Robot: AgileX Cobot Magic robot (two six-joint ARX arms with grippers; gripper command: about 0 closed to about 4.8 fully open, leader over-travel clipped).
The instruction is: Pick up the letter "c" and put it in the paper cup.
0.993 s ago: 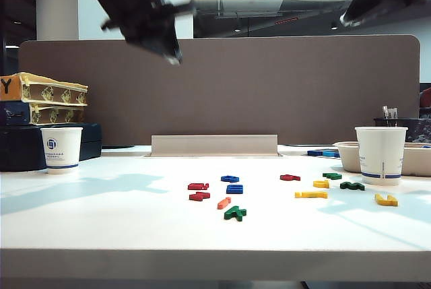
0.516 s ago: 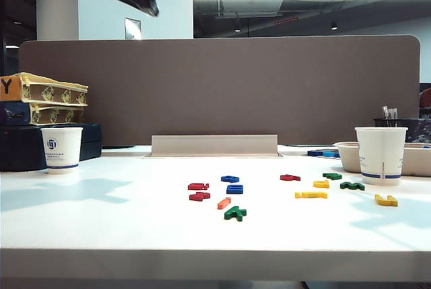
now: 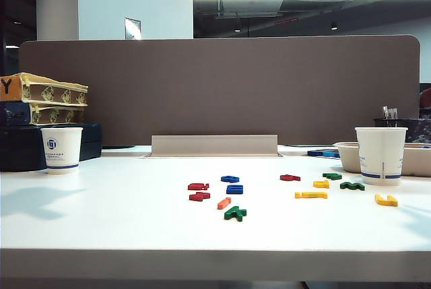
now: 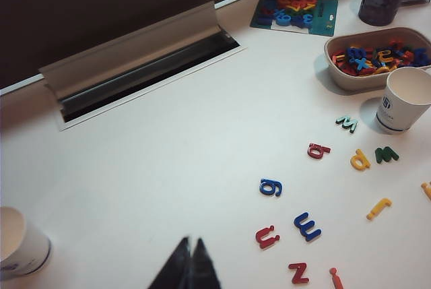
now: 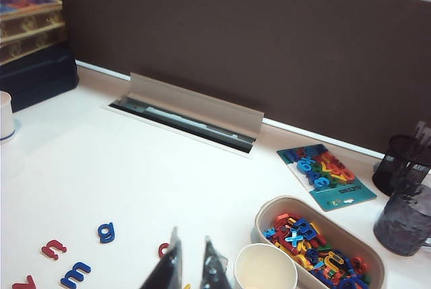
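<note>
Exterior view shows neither arm; no letter "c" can be seen on the surface among other letters, so the job looks finished. The wrist views show the left gripper (image 4: 189, 267) with jaws closed and empty, the right gripper (image 5: 192, 264) with jaws partly apart and empty. Farthest left, a box (image 3: 7, 87) reads "Y".

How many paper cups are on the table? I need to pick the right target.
2: one paper cup at the table's left edge, one paper cup on the right beside the tray of letters.
</note>
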